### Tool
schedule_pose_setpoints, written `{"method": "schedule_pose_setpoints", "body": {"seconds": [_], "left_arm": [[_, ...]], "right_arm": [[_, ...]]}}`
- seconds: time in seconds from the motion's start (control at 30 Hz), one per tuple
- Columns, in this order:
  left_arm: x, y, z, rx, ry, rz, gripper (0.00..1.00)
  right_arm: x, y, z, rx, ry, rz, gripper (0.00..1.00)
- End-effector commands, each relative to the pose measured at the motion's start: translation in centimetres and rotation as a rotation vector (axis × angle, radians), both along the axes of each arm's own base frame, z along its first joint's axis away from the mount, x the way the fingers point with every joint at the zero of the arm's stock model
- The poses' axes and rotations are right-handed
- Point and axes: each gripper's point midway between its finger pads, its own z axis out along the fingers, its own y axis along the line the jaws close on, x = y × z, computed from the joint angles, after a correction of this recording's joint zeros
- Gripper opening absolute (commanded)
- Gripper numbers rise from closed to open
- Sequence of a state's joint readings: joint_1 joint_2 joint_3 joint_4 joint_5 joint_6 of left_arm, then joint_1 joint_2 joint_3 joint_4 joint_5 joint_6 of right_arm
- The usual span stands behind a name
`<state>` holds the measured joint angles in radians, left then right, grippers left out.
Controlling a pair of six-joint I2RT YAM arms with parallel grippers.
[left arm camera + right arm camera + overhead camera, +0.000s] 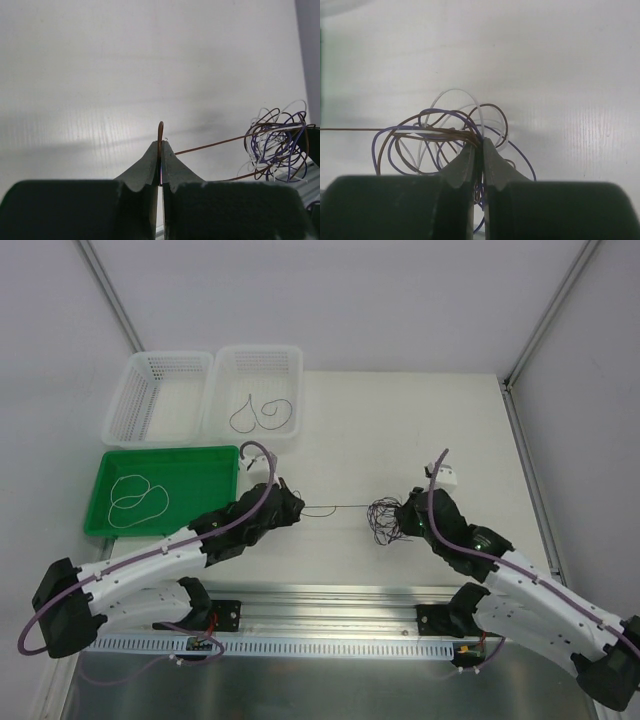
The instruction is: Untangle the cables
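A tangle of thin cables (pixel 384 521), brown, purple and white, hangs above the table's middle right. My right gripper (pixel 402 519) is shut on this bundle; in its wrist view the cables (pixel 445 132) loop out from between the jaws of the right gripper (pixel 480 145). One brown strand (pixel 335 508) runs taut leftward to my left gripper (pixel 298 510), which is shut on its end. The left wrist view shows the brown strand (pixel 215 144) pinched in the left gripper (pixel 161 145) and leading to the tangle (pixel 277 144).
A green tray (pixel 210 462) at the left holds a white cable (pixel 138 500). Behind it stand two white baskets: the left one (pixel 145 390) shows nothing inside, the right one (pixel 288 368) holds a dark cable (pixel 262 414). A metal rail (pixel 330 600) runs along the near edge.
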<state>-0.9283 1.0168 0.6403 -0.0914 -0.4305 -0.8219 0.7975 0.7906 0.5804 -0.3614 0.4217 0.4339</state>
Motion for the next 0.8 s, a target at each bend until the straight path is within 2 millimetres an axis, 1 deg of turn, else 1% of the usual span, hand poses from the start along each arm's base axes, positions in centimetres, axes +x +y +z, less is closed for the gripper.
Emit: {"method": "schedule_pose_setpoints", "body": {"seconds": [0.0,0.03,0.07,0.13,0.17,0.23,0.27,0.3,0.33,0.37,0.4,0.43,0.47,0.5,0.57,0.63,0.67,0.73,0.77], "left_arm": [[0.6,6.2,-0.5,0.228,-0.045,0.122,0.0],[0.6,6.6,0.0,0.218,-0.056,0.129,0.0],[0.6,6.9,0.1,0.221,-0.061,0.139,0.0],[0.7,7.9,0.0,0.225,-0.06,0.165,0.0],[0.7,8.2,-0.2,0.23,-0.051,0.173,0.0],[0.5,8.0,-0.7,0.22,-0.029,0.161,0.0],[0.4,7.7,-0.9,0.211,-0.016,0.154,0.0],[0.2,7.0,-1.0,0.195,0.002,0.128,0.0],[0.1,6.7,-1.7,0.207,0.029,0.117,0.0],[0.1,6.2,-2.1,0.209,0.046,0.103,0.0],[0.0,5.6,-2.2,0.203,0.064,0.079,0.0],[0.0,5.4,-3.1,0.227,0.091,0.07,0.0],[-0.1,5.2,-3.5,0.232,0.106,0.062,0.0],[-0.1,5.0,-3.7,0.234,0.117,0.056,0.0],[-0.3,4.7,-4.4,0.234,0.141,0.051,0.0],[-0.4,4.4,-4.4,0.227,0.149,0.042,0.0],[-0.4,4.4,-4.5,0.229,0.149,0.039,0.0],[-0.4,4.3,-4.4,0.226,0.15,0.033,0.0],[-0.5,4.3,-4.4,0.223,0.15,0.031,0.0]], "right_arm": [[-0.6,-7.9,2.4,-0.214,-0.072,-0.186,0.03],[-0.7,-8.4,3.1,-0.209,-0.087,-0.201,0.04],[-0.9,-8.7,4.0,-0.206,-0.106,-0.206,0.06],[-1.4,-9.8,4.9,-0.208,-0.135,-0.225,0.11],[-1.4,-10.0,5.1,-0.21,-0.147,-0.225,0.2],[-1.5,-9.8,5.0,-0.2,-0.156,-0.206,0.3],[-1.5,-9.6,4.7,-0.202,-0.148,-0.194,0.4],[-1.5,-9.1,4.0,-0.196,-0.132,-0.174,0.47],[-1.4,-8.7,3.6,-0.198,-0.115,-0.165,0.54],[-1.4,-8.3,2.7,-0.218,-0.079,-0.149,0.63],[-1.4,-7.7,2.2,-0.218,-0.054,-0.125,0.66],[-1.3,-7.4,1.8,-0.224,-0.037,-0.118,0.67],[-1.2,-7.1,1.1,-0.247,-0.005,-0.108,0.68],[-1.2,-7.0,0.9,-0.252,0.004,-0.101,0.68],[-1.3,-5.8,0.5,-0.23,0.027,-0.051,0.69],[-1.0,-3.4,0.5,-0.167,0.019,0.038,0.71],[-1.4,-2.1,-0.1,-0.137,0.043,0.108,0.72],[-1.3,-0.6,-0.5,-0.111,0.058,0.155,0.74],[-1.3,0.4,-0.6,-0.081,0.065,0.179,0.78]]}}
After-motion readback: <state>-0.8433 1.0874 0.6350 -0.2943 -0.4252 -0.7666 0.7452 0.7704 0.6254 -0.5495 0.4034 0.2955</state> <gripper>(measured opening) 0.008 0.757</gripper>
